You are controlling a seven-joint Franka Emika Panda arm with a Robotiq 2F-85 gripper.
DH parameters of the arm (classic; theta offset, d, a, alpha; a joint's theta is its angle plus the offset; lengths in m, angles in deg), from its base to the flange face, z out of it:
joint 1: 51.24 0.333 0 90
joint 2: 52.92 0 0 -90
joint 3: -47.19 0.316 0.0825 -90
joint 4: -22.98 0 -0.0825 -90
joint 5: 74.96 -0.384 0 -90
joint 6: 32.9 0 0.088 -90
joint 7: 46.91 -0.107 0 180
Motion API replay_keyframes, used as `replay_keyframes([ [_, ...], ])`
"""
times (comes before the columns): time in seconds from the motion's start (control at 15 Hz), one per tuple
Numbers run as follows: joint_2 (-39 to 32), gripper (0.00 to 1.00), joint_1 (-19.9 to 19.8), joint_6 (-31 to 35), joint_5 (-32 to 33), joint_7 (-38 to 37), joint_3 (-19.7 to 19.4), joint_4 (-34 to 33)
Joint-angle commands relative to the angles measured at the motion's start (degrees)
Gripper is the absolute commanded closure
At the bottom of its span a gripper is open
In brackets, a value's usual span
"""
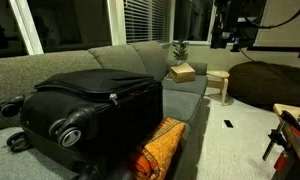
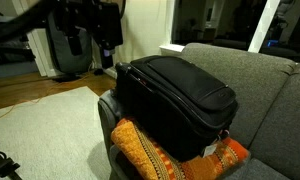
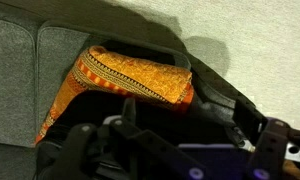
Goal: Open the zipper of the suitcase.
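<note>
1 dark gripper blurs the wrist view's lower edge, its jaws fully open. Beyond it lies an orange patterned cushion on the grey fabric sofa. Both exterior views show the whole large black soft-sided suitcase atop that cushion, its zipper pull visible in the first.

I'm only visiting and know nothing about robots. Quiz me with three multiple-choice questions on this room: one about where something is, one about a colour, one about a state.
1. Where is the suitcase?
A. floor
B. grey sofa
C. shelf

2. What colour is the cushion by it?
A. blue
B. orange
C. white

3. The suitcase is:
A. closed
B. wide open
C. standing upright

Answers:
1. B, grey upholstery shows under and behind it.
2. B, the orange pattern shows in every view.
3. A, it lies flat with no gap showing.
</note>
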Motion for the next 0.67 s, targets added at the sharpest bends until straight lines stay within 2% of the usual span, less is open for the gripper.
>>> replay_keyframes([
  [0.0,-0.1,0.0,-0.8,-0.2,-0.4,0.3,0.8,-0.1],
  [0.47,-0.1,0.0,-0.8,-0.2,-0.4,0.3,0.8,-0.1],
  [0.6,-2.1,0.0,-0.2,1.4,-1.1,-0.3,1.2,-0.9],
])
